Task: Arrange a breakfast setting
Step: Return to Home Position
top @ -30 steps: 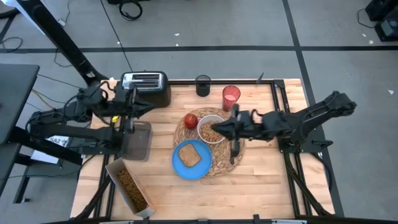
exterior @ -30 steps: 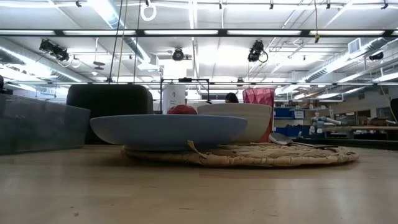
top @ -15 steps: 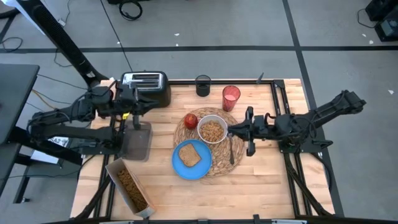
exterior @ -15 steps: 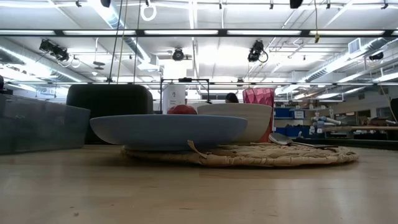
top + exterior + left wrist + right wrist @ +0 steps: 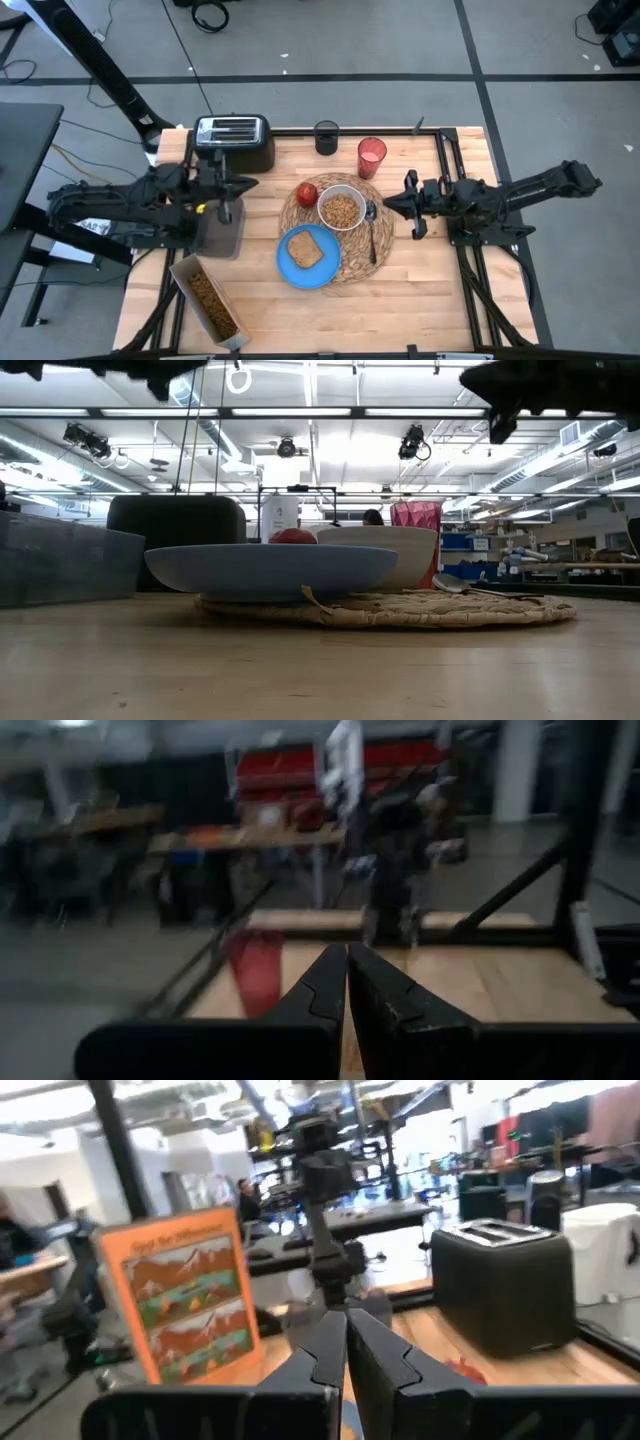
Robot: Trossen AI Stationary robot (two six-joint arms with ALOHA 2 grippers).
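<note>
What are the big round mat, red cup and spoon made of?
Large round mat: probably woven straw, matte tan, braided fibres showing. Red cup: likely translucent plastic, light passes through it. Spoon: apparently metal, grey and shiny.

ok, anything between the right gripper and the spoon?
Nothing visible. From above, the right gripper, shut, hangs just past the straw placemat's right edge. The metal spoon lies on the mat, right of the white bowl. Only bare mat and wood tabletop lie between them.
</note>
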